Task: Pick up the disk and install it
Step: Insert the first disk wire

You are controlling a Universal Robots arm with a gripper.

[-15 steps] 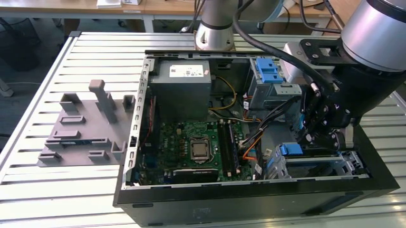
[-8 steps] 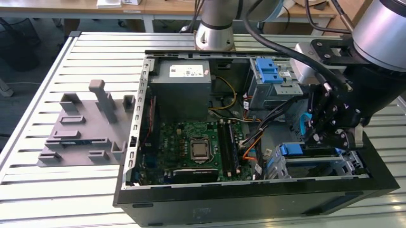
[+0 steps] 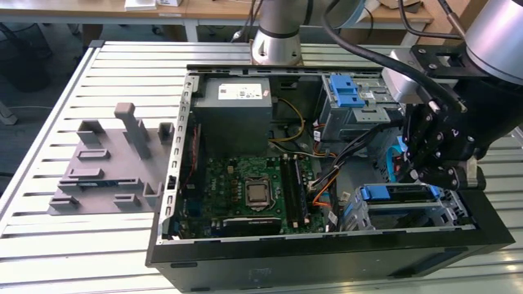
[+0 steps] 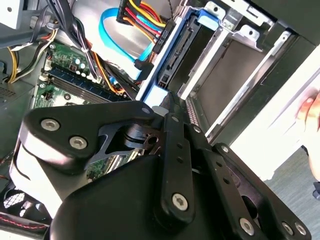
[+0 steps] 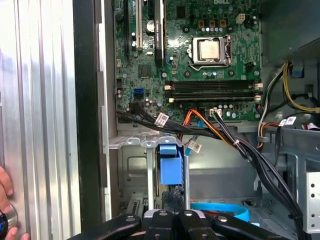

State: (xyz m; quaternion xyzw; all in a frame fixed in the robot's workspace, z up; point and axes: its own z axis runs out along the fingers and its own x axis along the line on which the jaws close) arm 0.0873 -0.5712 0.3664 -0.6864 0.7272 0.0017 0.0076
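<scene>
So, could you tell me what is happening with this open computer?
A robot arm's gripper hangs inside the open computer case, right over the drive cage at the exterior view's right. The disk, with its blue frame, sits in that cage just under the gripper. Whether it is gripped I cannot tell.

the exterior view is evenly and brightly lit, with daylight-like glare washing out the slatted table [image 3: 49,92] toward the exterior view's left and far edges. the open computer case [image 3: 327,257] holds deep shadow along its near wall, and the black gripper [image 3: 437,174] reads as a dark mass with little detail. in the second wrist view the gripper linkage [image 4: 170,165] up close is soft and dim, while the background beside it is blown out white. in the first wrist view the motherboard [image 5: 190,55] is sharp and well lit; the metal slats [image 5: 40,125] shine with streaky reflections.
</scene>
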